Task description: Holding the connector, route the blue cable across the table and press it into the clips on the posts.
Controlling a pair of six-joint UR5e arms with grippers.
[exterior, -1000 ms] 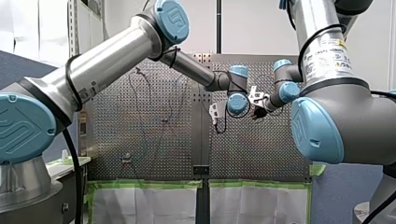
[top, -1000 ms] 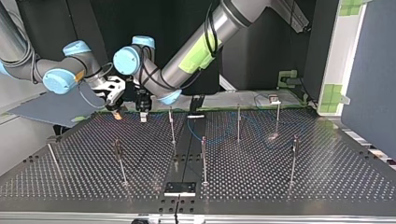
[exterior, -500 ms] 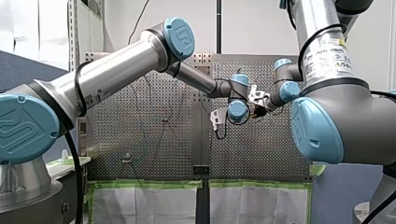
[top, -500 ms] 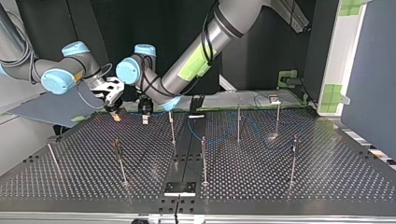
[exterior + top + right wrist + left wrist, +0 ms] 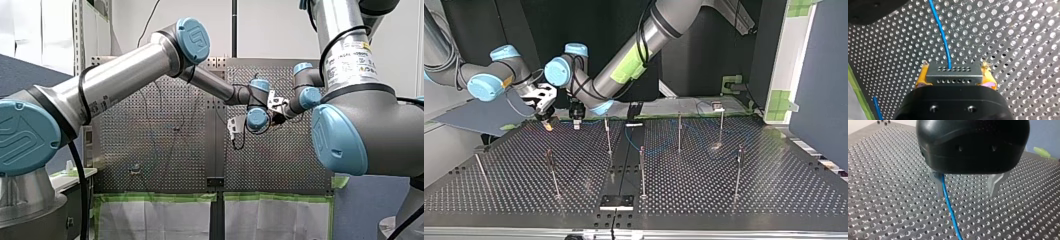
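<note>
**Status: connector held at right gripper, cable running through open left gripper**

Right gripper (image 5: 954,78): I find it clamped on the connector (image 5: 953,71), a grey block with rows of small holes. It sits squarely between the yellow pads (image 5: 921,78), one pad on each end of the block.

The blue cable (image 5: 944,37) leaves the connector's forward face. It runs ahead of the right gripper, over the perforated tabletop (image 5: 1023,37), towards the black body of the left gripper (image 5: 870,10). A second short run of blue cable lies low beside the right gripper's body.

Left gripper (image 5: 966,187): its metal fingers (image 5: 995,183) stand wide apart and grip nothing. The blue cable (image 5: 949,207) comes out from under the gripper body close along the inner face of one finger, then passes on ahead of it above the tabletop. I cannot tell whether cable and finger touch.

From across the table, the two grippers (image 5: 546,117) (image 5: 576,117) hang just beside one another, low over the tabletop's far edge. The posts (image 5: 642,170) stand upright, ahead of and well apart from both grippers. More blue cable lies loosely among the further posts.
</note>
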